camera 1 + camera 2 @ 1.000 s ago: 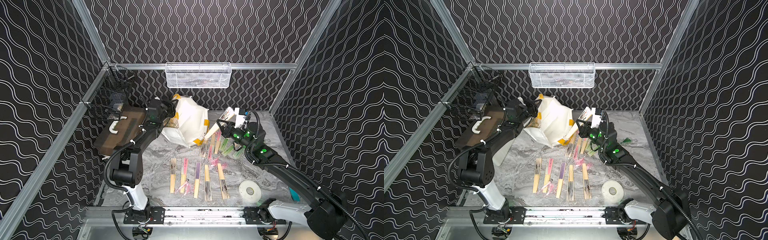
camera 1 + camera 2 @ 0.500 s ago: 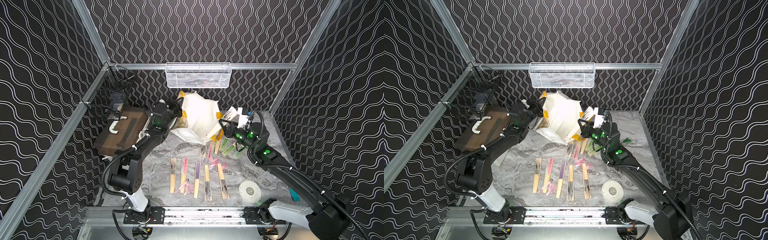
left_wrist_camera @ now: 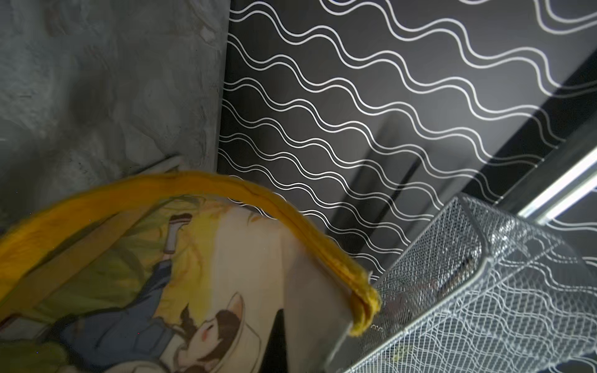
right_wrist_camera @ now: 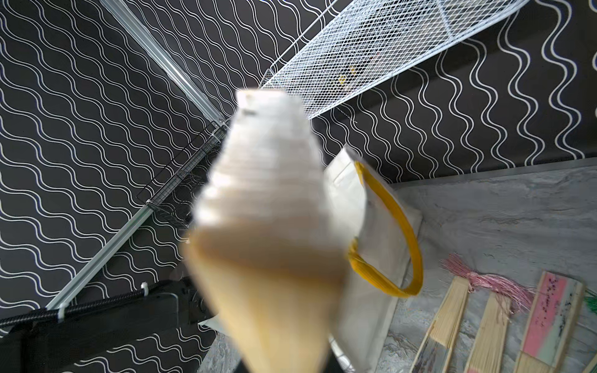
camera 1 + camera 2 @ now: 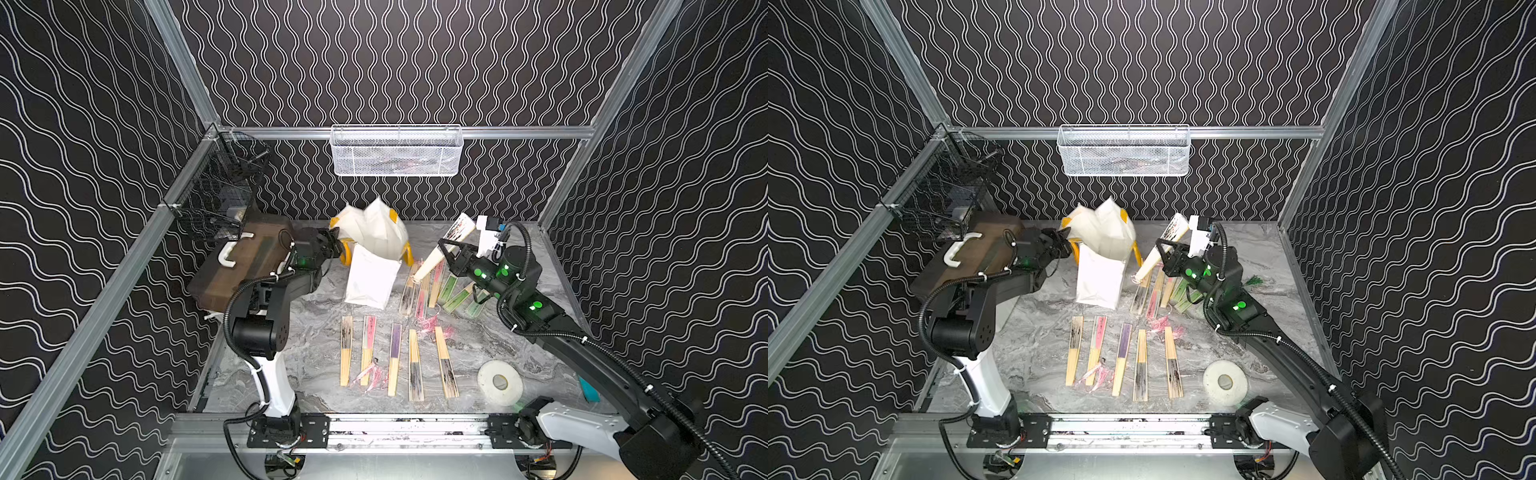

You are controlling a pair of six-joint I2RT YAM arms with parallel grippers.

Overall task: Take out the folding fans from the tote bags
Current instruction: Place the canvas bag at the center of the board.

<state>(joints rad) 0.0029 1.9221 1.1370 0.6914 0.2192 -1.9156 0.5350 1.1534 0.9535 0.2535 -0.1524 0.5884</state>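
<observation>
Right wrist view shows you a folding fan (image 4: 265,226), blurred and very near, running straight out from your right gripper (image 5: 446,252). In both top views its jaws are nearly together, pinched around that fan's bamboo ribs. The held fan (image 5: 1173,229) is tilted: its black-and-white paper end is raised on the gripper's far side, and its rib end points down toward the tote bag (image 5: 371,279). The bag sits between your two grippers, with its upper part bunched and lifted. Your left gripper (image 5: 333,248) is fully closed on the bag's upper edge, beside a yellow handle (image 3: 258,200) that arcs right across the left wrist view. Beneath the right gripper, more fans (image 5: 422,293) lie in a loose cluster on the table (image 5: 316,332), outside the bag. A row of five fans (image 5: 394,357) lies nearer the arm bases, well apart from both grippers.
</observation>
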